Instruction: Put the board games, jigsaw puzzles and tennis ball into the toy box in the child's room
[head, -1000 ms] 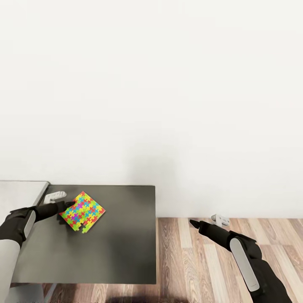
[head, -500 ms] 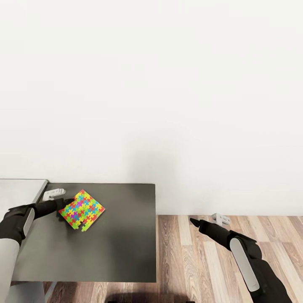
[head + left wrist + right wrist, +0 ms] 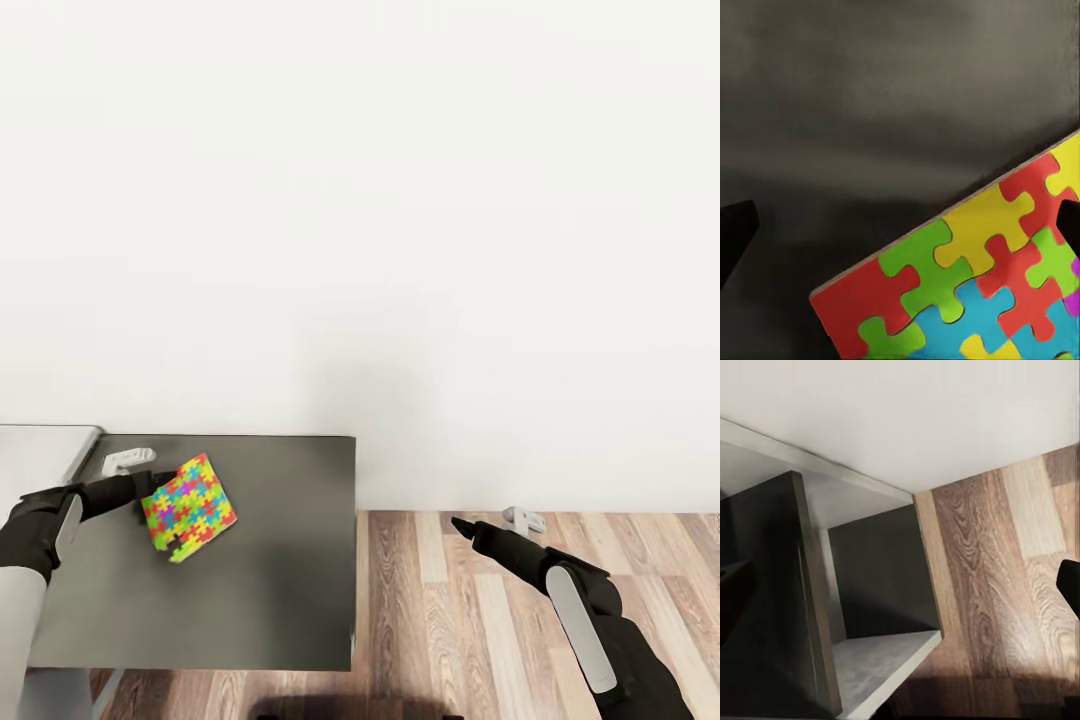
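One jigsaw puzzle (image 3: pixel 190 507), a thin square of bright interlocking pieces, sits tilted on the dark table top (image 3: pixel 260 590). My left gripper (image 3: pixel 160 488) is at the puzzle's left corner. In the left wrist view its two dark fingertips stand wide apart, open (image 3: pixel 900 217). One fingertip (image 3: pixel 1069 225) overlaps the puzzle (image 3: pixel 975 285); I cannot tell whether it touches. My right gripper (image 3: pixel 458 525) hangs over the wood floor to the right of the table, open (image 3: pixel 904 577) and with nothing in it. The toy box, board games and tennis ball are out of view.
A pale grey stretch of table (image 3: pixel 45 450) adjoins the dark top at the left. A white wall (image 3: pixel 400 250) stands close behind. Wood-plank floor (image 3: pixel 450 620) lies to the right. The right wrist view shows a grey open shelf unit (image 3: pixel 847 607) against the wall.
The puzzle has turned and tipped, looking narrower and steeper than before. The whole picture has shifted slightly, so the camera moved. The right arm looks the same.
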